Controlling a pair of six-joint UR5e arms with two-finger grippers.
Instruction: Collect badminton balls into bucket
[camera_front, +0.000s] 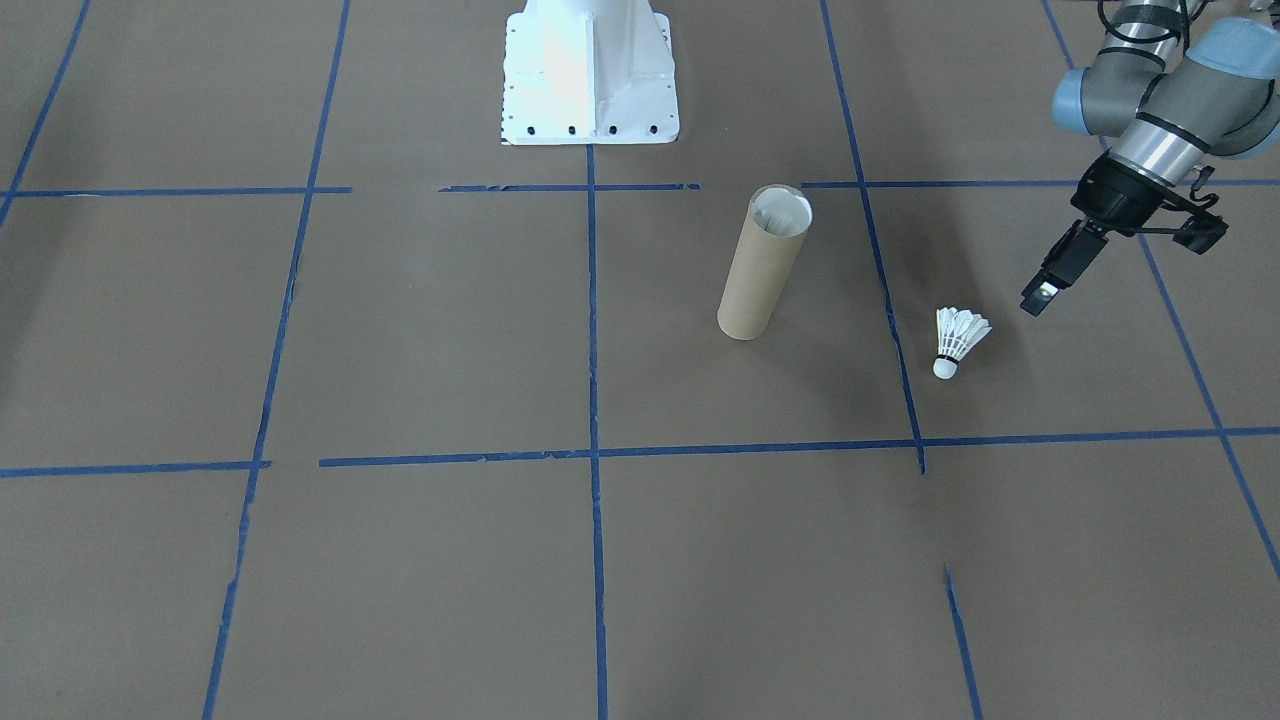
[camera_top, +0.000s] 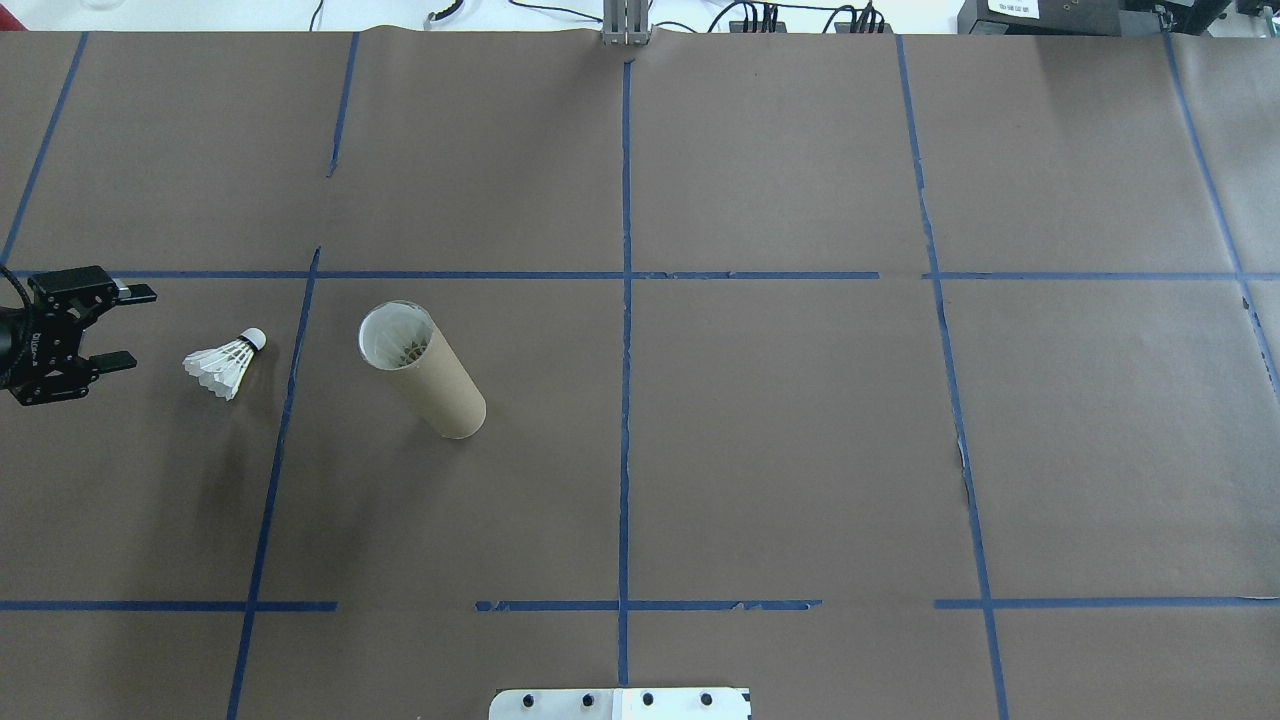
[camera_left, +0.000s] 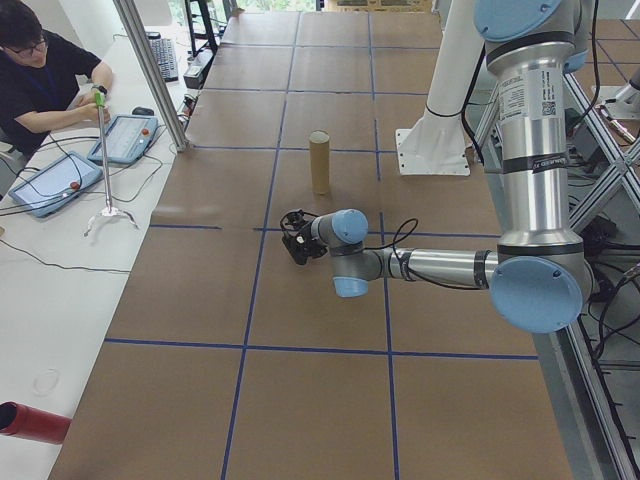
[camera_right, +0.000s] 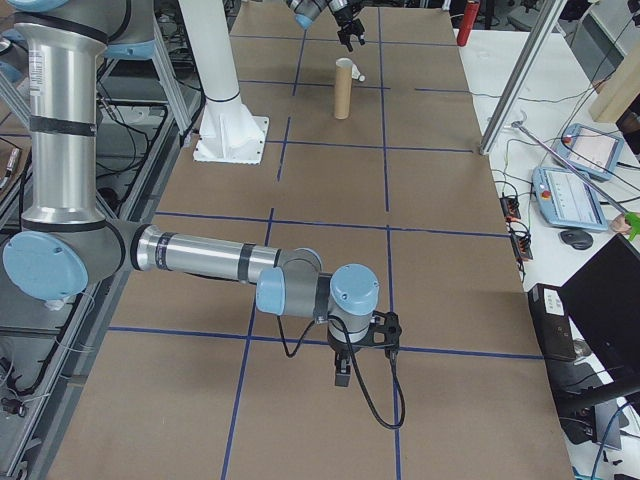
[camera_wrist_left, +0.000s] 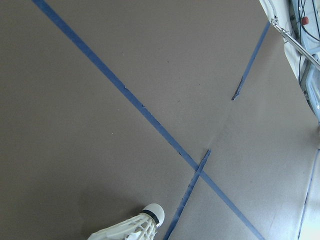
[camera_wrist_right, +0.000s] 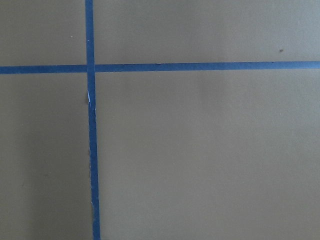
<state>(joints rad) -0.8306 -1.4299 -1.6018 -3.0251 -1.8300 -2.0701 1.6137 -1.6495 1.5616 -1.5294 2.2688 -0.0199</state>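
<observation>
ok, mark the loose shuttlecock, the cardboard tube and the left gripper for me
shuttlecock (camera_top: 222, 366), overhead exterior view, on the feather skirt.
cardboard tube (camera_top: 437, 383), overhead exterior view, on the brown outer wall.
left gripper (camera_top: 124, 327), overhead exterior view, midway between its open fingertips.

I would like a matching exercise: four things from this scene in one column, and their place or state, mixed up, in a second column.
Things:
1. shuttlecock
2. tube
3. left gripper
4. white base

States:
a. stands upright, top open
b. open, holding nothing
c. lies on its side on the table
d. sits at the robot's edge of the table

Pairs: 1-c, 2-a, 3-b, 4-d
</observation>
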